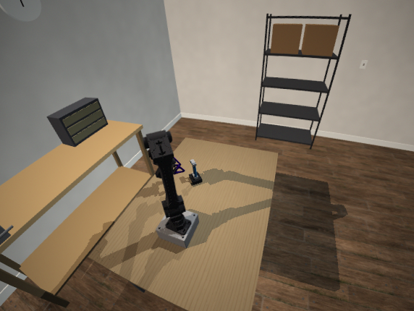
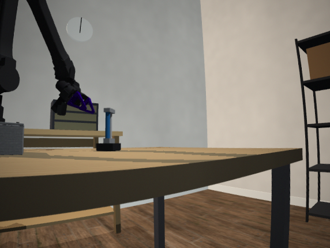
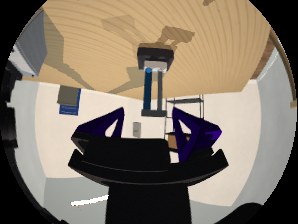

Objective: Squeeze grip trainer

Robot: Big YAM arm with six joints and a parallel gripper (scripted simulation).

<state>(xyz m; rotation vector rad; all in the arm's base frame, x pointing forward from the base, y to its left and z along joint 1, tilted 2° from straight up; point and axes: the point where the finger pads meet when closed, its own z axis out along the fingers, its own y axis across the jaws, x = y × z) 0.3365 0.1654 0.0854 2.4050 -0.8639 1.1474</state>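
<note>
Pincer [image 2: 86, 107] open wide, purple fingers apart, gripping nothing. Hangs above counter [image 2: 179, 161], near the grip trainer [image 2: 108, 130] but not touching, on the arm base's [image 1: 189, 231] side of it. Trainer upright on black foot, blue bar vertical, grey cap on top. Stands nearer counter's far edge, well away from the corners.

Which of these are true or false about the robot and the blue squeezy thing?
1. The grip trainer stands upright on the table. True.
2. The tool is clamped on the trainer. False: it is open, holds nothing and sits apart, beside it.
3. Two brown boxes sit on the rack's top shelf. True.
4. The trainer's base is white. False: it is black.
</note>
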